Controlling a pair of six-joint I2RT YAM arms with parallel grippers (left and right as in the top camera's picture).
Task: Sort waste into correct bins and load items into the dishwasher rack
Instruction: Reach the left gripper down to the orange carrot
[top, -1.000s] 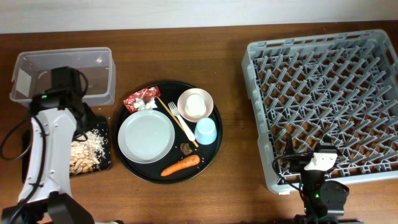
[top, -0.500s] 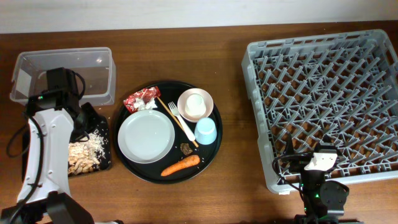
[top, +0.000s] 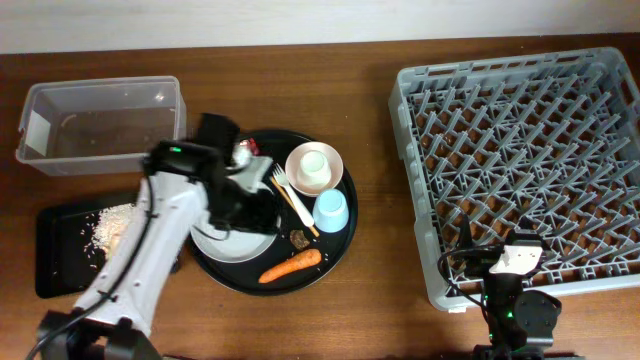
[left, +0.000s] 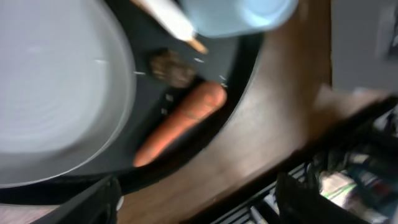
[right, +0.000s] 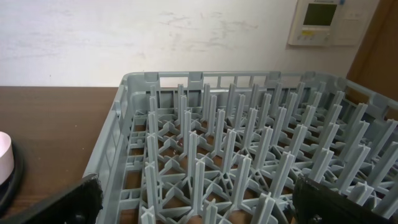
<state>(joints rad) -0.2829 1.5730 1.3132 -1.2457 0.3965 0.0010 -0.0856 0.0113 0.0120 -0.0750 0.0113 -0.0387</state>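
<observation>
– Dishwasher rack (top: 520, 150) is sitting at the right of the bench. The right pincer (right: 196, 183) is hanging at its near edge, spread wide and gripping nothing.

– So sorting is the step in hand?

– I am judging so. The round black tray (top: 228, 276) in the middle is carrying the dishes and the leftover waste. The clear tub (top: 100, 130) is standing far left, and the flat black tray (top: 60, 260) with the rice (top: 110, 225) is lying near left. The carrot (left: 180, 121) is lying at the round tray's near edge, just right of the plate (left: 56, 81), with the small brown lump (left: 171, 67) just beyond it.

– And the left arm?

– It is reaching from near left across the plate, wrist turned downward. The left pincer (left: 198, 183) is hovering spread, pinching nothing, with carrot and lump just ahead.

– Next?

– Probably it is going for the carrot. That means dropping lower, setting the fingers across its narrow body and staying clear of the plate rim. Then it is carrying it left, likely to the flat black tray with the food.
</observation>
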